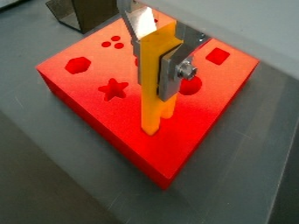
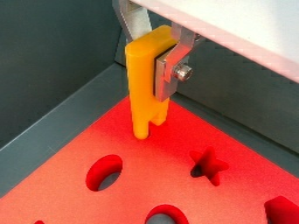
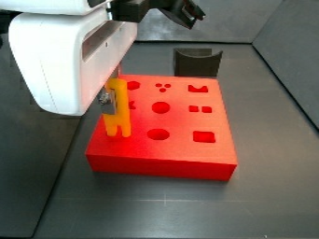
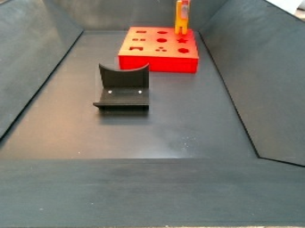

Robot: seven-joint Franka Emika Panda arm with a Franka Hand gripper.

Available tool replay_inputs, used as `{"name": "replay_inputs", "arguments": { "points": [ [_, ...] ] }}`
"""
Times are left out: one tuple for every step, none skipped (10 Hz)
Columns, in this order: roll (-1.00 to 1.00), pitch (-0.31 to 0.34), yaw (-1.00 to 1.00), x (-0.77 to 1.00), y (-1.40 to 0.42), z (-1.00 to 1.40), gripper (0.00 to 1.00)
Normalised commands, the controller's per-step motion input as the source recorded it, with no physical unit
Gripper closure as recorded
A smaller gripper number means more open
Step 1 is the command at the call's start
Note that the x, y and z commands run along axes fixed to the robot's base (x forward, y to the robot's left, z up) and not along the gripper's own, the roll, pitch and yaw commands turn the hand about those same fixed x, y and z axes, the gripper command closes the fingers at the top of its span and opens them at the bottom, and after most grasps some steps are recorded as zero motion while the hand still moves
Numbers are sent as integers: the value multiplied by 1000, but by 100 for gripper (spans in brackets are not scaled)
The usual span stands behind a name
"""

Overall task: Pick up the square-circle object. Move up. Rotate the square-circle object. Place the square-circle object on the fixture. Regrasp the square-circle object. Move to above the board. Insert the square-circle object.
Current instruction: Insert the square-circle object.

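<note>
Gripper: I have the gripper (image 1: 163, 63) over the red board, its silver fingers (image 2: 176, 66) pinching the upper part of the square-circle object; the lower length hangs free below the pads.
Square-circle object: the yellow-orange bar (image 1: 158, 83) is held upright, long axis vertical, lower end pointing at the board's top face. In a wrist view (image 2: 149, 83) its tip looks to sit at or just above the red surface near one edge; I cannot tell whether it touches.
Why held so: I judge the high grasp leaves the lower end clear to go into a cut-out, and the upright pose suits a straight downward push.
Step in hand: by my reading this is the insertion stage, with the bar already above the board.
Board: the red slab (image 3: 212, 154) lies flat on the dark floor, carrying shaped cut-outs: a star (image 1: 114, 88), a hexagon (image 1: 77, 64), a square (image 1: 218, 56), round holes. All the cut-outs I can see are empty.
Target hole: hidden behind the bar in the wrist views; I cannot say which one it lines up with.
Fixture: the dark notched block (image 4: 121, 86) stands well apart from the board, nothing resting in it.
Risk: I would watch for the tip catching on a rim if alignment is slightly off.
</note>
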Motion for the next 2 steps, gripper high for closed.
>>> {"name": "replay_inputs", "arguments": {
  "points": [
    [53, 0, 0, 0, 0, -14, 100],
    [0, 0, 0, 0, 0, 0, 100]
  ]
}}
